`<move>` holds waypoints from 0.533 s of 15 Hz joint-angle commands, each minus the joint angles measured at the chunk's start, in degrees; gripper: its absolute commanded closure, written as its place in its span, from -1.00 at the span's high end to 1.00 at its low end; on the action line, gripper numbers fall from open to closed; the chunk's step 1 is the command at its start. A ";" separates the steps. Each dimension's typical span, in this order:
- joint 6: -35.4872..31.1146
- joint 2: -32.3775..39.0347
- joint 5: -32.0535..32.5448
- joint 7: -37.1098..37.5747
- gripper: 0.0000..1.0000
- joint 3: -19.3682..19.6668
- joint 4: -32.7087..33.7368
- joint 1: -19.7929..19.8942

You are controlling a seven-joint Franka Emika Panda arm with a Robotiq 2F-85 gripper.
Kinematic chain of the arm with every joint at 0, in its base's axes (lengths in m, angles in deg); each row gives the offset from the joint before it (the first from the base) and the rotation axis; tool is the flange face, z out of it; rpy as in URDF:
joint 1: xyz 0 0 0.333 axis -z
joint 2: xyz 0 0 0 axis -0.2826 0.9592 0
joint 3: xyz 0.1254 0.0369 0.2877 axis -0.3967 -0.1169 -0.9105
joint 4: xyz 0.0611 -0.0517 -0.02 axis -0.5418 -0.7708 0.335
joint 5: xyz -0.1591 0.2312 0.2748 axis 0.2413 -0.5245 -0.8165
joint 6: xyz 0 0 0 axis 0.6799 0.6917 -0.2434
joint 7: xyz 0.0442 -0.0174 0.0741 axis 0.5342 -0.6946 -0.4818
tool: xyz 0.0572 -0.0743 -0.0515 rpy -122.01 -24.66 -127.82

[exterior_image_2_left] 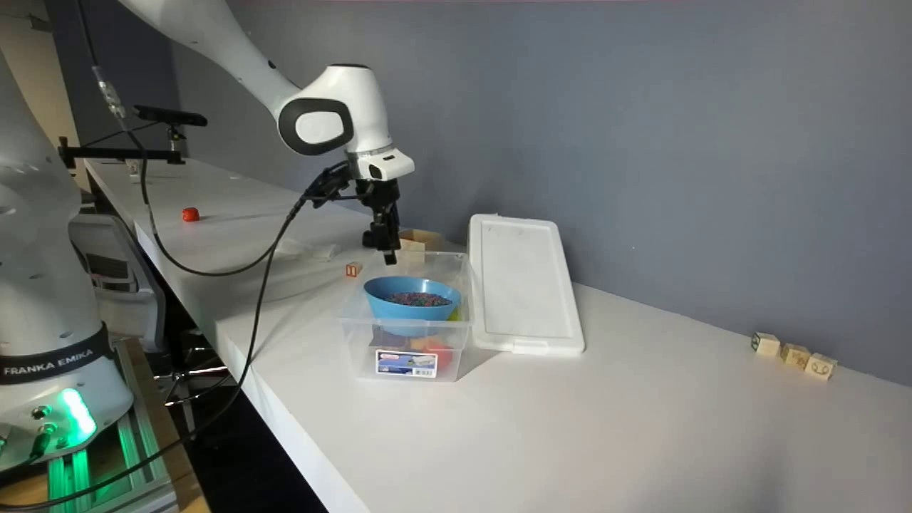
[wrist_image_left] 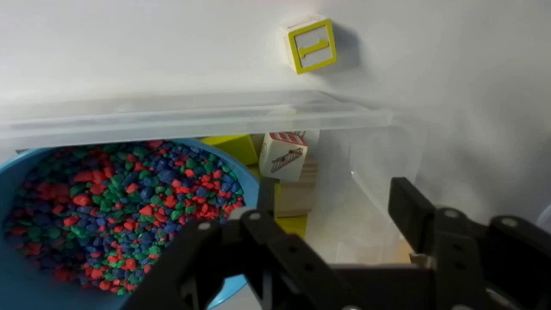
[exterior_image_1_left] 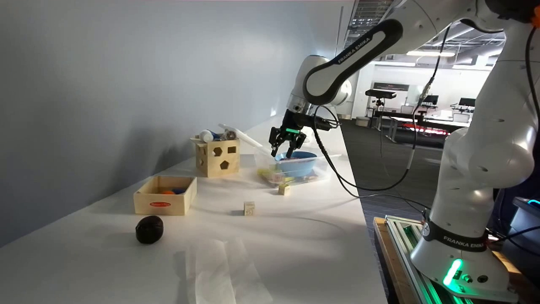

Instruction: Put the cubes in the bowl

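White tabletop [exterior_image_1_left: 320, 261], blue bowl [wrist_image_left: 247, 176] cropped in wrist view, empty pincer [wrist_image_left: 332, 196] spread wide

You see a holed wooden box [exterior_image_1_left: 214, 164], a shallow wooden tray [exterior_image_1_left: 175, 206] and, near it, a round black object [exterior_image_1_left: 149, 229]; a white lid [exterior_image_2_left: 526, 285] sits tilted beside a clear plastic bin [exterior_image_2_left: 358, 348].

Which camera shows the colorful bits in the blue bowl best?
The wrist view. It looks down close into the blue bowl, so you can tell the red, green and blue bits apart. In the exterior views, they're a small speckled patch or mostly hidden behind the bowl's side.
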 commanded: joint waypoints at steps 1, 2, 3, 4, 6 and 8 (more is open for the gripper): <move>1.25 -6.91 2.08 1.81 1.00 -2.00 -3.54 -1.04; 1.65 -8.35 2.72 2.41 1.00 -3.08 -4.49 -1.28; 3.07 -9.40 2.61 2.94 1.00 -4.16 -5.15 -1.72; 5.46 -10.29 2.85 3.73 1.00 -5.53 -5.92 -2.12; 8.87 -11.31 3.13 5.97 1.00 -8.15 -7.62 -2.84; 7.12 -11.77 5.84 13.04 1.00 -11.86 -10.92 -1.99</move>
